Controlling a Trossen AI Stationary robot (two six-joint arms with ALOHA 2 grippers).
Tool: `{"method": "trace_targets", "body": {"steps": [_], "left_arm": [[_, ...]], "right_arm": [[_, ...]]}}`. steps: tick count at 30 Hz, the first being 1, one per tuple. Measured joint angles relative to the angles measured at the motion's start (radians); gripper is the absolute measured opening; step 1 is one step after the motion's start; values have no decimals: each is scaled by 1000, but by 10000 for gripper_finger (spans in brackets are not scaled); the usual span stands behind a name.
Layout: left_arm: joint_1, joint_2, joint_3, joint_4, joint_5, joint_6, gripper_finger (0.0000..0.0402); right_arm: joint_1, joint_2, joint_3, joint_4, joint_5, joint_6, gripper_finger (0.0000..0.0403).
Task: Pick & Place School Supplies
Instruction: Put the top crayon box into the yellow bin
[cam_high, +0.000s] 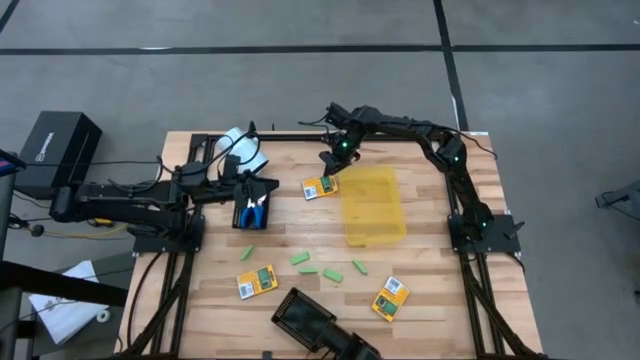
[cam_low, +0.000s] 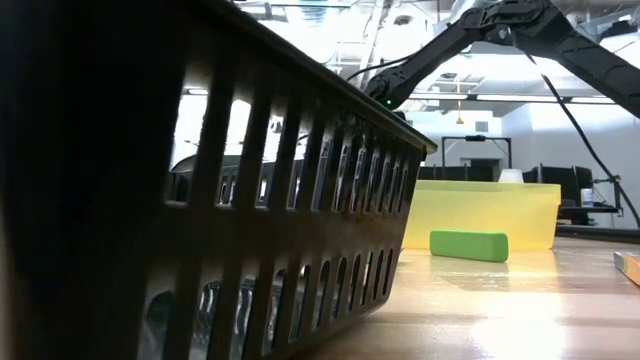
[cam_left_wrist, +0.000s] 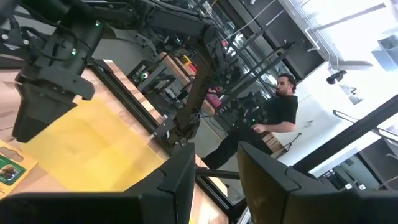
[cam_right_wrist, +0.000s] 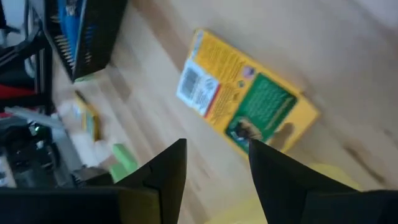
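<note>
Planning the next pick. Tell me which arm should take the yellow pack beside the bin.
Right. Its tool hangs open just above that yellow pack; the left tool, also open, sits farther off by the black tray.

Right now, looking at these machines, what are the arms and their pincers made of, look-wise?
Both arms are dark, nearly black, built of jointed segments with black cables running along them. Small green lights glow on the right arm, near its right pincer and at further joints. Each pincer ends in two flat, dark, wedge-shaped fingers. The left pincer looks the same. Each arm stands on a dark base frame.

no readable text anywhere (print on the yellow pack (cam_right_wrist: 245, 102) too blurred)
</note>
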Motion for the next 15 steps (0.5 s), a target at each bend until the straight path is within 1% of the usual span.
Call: {"method": "trace_targets", "body": {"steps": [2, 8, 10, 12, 15], "left_arm": [[0, 0, 0, 0, 0, 7, 115], [7, 7, 2, -22, 0, 8, 115], [19, 31, 3, -78, 2, 8, 115], [35, 73, 0, -140, 5, 7, 115], [74, 166, 1, -134, 65, 8, 115]], "right_arm": [[-10, 0, 0, -2, 19, 2, 165], [-45, 0, 0, -18, 18, 8, 171], [-58, 0, 0, -33, -8, 8, 173], [-67, 0, -1, -38, -58, 8, 175], [-69, -9, 2, -39, -136, 9, 177]]}}
